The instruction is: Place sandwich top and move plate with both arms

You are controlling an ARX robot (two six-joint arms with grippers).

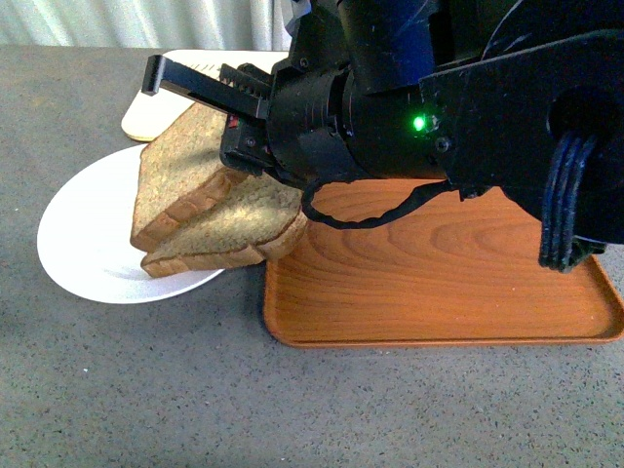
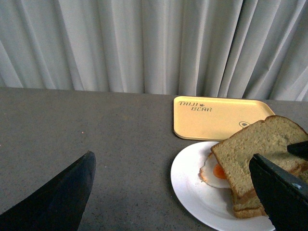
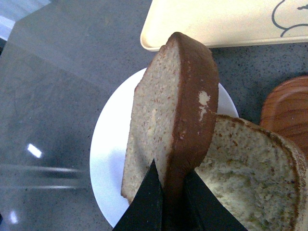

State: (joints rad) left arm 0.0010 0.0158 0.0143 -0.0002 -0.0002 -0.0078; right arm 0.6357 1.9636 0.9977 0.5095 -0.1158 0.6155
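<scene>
My right gripper (image 3: pixel 173 202) is shut on the crust edge of the sandwich top (image 3: pixel 178 106), a brown speckled slice. The slice (image 1: pixel 175 175) hangs tilted over the white plate (image 1: pixel 78 244), its low edge down near the plate. Under it a second slice (image 1: pixel 234 229) lies on the plate, reaching over the plate's rim towards the wooden tray. In the left wrist view a fried egg (image 2: pixel 216 171) peeks out beneath the sandwich top (image 2: pixel 260 144). My left gripper (image 2: pixel 168 197) hangs open above the table beside the plate (image 2: pixel 190 187), holding nothing.
A brown wooden tray (image 1: pixel 439 283) lies right of the plate, just clear of its rim. A beige bear-print tray (image 2: pixel 216 118) sits behind the plate, near the curtain. My right arm (image 1: pixel 468 97) fills the upper right of the front view. Grey tabletop (image 1: pixel 195 390) spreads in front.
</scene>
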